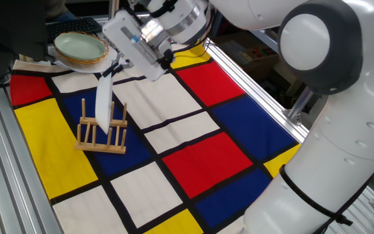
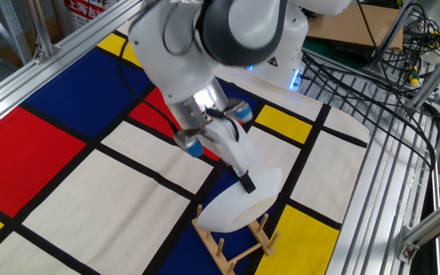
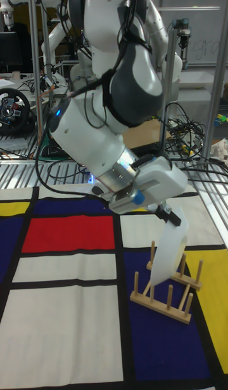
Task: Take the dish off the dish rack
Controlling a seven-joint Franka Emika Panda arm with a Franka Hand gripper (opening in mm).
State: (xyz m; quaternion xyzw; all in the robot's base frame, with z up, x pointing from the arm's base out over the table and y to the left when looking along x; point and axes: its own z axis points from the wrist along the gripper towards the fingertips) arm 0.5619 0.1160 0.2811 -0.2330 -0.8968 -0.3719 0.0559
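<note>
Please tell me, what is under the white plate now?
Under the white oval plate stands the wooden dish rack; the plate's lower edge is between its pegs. The gripper holds the plate's top rim. Whether the plate touches the rack's base is hidden.
</note>
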